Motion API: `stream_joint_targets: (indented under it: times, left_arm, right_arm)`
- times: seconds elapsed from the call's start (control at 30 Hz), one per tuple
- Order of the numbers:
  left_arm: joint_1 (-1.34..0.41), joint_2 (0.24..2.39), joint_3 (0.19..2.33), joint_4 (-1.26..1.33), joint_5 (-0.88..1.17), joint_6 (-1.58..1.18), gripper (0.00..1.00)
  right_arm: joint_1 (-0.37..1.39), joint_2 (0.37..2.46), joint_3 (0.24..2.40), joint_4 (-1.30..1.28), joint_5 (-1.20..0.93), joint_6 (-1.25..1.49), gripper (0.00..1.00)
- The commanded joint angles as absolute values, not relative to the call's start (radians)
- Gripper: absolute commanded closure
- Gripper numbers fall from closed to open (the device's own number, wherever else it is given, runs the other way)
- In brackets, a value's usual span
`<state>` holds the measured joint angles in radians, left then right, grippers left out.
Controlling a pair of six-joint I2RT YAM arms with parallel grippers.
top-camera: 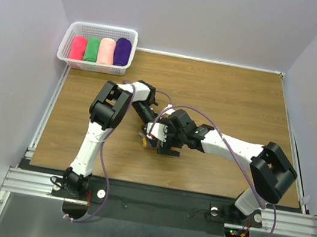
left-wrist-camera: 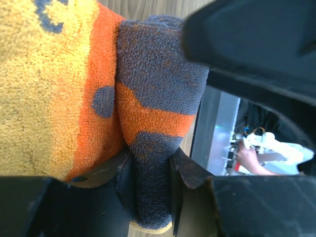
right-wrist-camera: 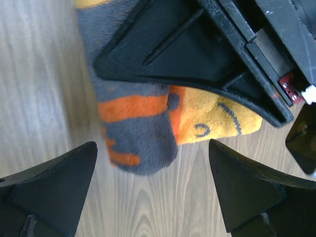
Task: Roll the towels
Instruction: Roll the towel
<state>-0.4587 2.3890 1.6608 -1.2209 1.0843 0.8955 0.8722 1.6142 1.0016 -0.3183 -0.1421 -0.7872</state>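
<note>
An orange, yellow and grey printed towel [left-wrist-camera: 148, 79] lies bunched in a short fat roll on the wooden table. In the top view only a sliver of the towel [top-camera: 144, 143] shows between the two arms. My left gripper [left-wrist-camera: 152, 163] is shut on a grey fold of it, one dark finger [left-wrist-camera: 186, 173] on each side. In the right wrist view the towel's grey and orange end sits between the fingers of my right gripper [right-wrist-camera: 153, 182], which stands open without touching the cloth. From above, the left gripper [top-camera: 146, 127] and right gripper [top-camera: 163, 145] meet mid-table.
A white basket [top-camera: 69, 35] at the back left holds hot-pink [top-camera: 78, 48], green [top-camera: 92, 49], pale pink [top-camera: 106, 51] and purple [top-camera: 121, 51] rolls. Grey walls enclose the table [top-camera: 240, 102] on three sides. The left gripper's black body [right-wrist-camera: 197, 44] hangs over the towel.
</note>
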Motion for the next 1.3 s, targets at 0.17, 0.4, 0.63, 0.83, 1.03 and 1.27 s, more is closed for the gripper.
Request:
stream_joint_targets:
  times: [0.17, 0.4, 0.63, 0.83, 1.03, 1.27]
  left_arm:
    - [-0.472, 2.503, 1.629, -1.042, 0.713, 1.0, 0.6]
    - [-0.469, 2.496, 1.621, -1.029, 0.719, 0.996, 0.58]
    - [-0.456, 2.447, 1.588, -0.974, 0.724, 0.962, 0.51]
    - [-0.407, 2.287, 1.551, -0.951, 0.767, 0.969, 0.41]
    - [-0.29, 2.125, 1.537, -0.991, 0.874, 1.011, 0.34]
    - [-0.072, 2.005, 1.606, -1.029, 0.988, 1.026, 0.33]
  right_arm:
    - [0.885, 1.693, 1.022, -0.225, -0.235, -0.832, 0.13]
    - [0.885, 1.721, 1.057, -0.247, -0.328, -0.736, 0.14]
    - [0.882, 1.752, 1.019, -0.247, -0.366, -0.69, 0.65]
    - [0.839, 1.782, 1.022, -0.311, -0.481, -0.666, 0.84]
    - [0.804, 1.799, 1.068, -0.434, -0.583, -0.666, 0.85]
    - [0.778, 1.831, 1.107, -0.509, -0.653, -0.621, 0.86]
